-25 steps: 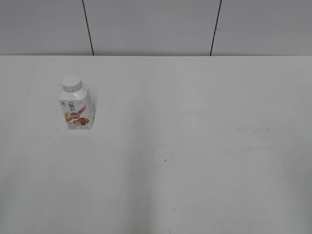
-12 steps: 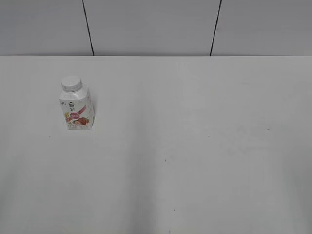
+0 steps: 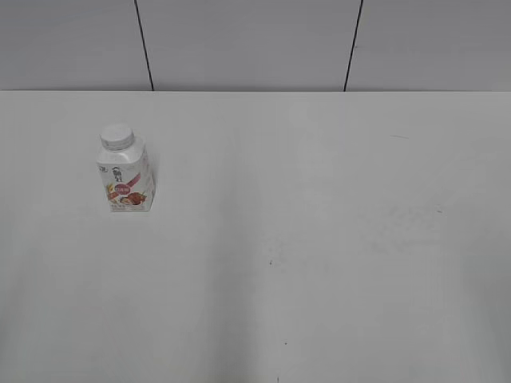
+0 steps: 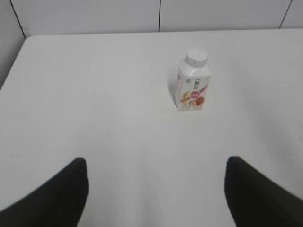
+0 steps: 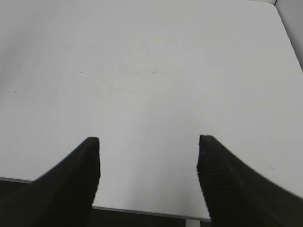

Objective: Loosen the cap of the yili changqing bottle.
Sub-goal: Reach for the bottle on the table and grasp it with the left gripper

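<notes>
The yili changqing bottle stands upright on the left part of the white table, a squat white body with a pink band and fruit picture. Its white cap sits on the neck. In the left wrist view the bottle and cap stand well ahead of my left gripper, which is open with nothing between its dark fingers. My right gripper is open and empty over bare table near the front edge. The bottle does not show in the right wrist view. Neither arm shows in the exterior view.
The white table carries only faint scuffs and small dark specks. A grey panelled wall rises behind its far edge. The table's front edge lies just below my right gripper.
</notes>
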You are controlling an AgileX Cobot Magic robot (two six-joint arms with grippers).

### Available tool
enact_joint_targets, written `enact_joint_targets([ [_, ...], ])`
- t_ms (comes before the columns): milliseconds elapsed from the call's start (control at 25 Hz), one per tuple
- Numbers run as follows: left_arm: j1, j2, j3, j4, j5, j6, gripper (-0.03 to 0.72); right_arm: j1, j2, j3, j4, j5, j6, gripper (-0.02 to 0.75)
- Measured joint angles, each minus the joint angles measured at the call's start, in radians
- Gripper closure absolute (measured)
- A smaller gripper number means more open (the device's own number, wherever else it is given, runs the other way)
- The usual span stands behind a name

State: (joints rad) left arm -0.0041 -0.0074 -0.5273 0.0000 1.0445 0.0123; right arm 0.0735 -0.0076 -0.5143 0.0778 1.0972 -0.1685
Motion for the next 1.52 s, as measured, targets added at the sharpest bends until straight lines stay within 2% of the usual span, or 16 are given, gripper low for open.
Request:
enact_joint_targets([
  [200, 0.0, 0.072, -0.034, -0.013, -0.135, 0.0, 0.144, 0.0, 0.0, 0.0, 0.0, 0.0, 0.0, 0.224],
  [400, -0.005, 0.249, -0.058, -0.018, -0.263, 0.0, 0.144, 0.0, 0.0, 0.0, 0.0, 0.0, 0.0, 0.224],
  [1040, -0.012, 0.858, -0.058, -0.024, -0.874, 0.059, 0.144, 0.0, 0.0, 0.0, 0.0, 0.0, 0.0, 0.224],
  [1360, -0.017, 1.098, -0.058, -0.094, -1.067, 0.059, 0.144, 0.0, 0.0, 0.0, 0.0, 0.0, 0.0, 0.224],
  [1520, -0.017, 1.181, -0.058, -0.095, -1.116, 0.059, 0.144, 0.0, 0.0, 0.0, 0.0, 0.0, 0.0, 0.224],
])
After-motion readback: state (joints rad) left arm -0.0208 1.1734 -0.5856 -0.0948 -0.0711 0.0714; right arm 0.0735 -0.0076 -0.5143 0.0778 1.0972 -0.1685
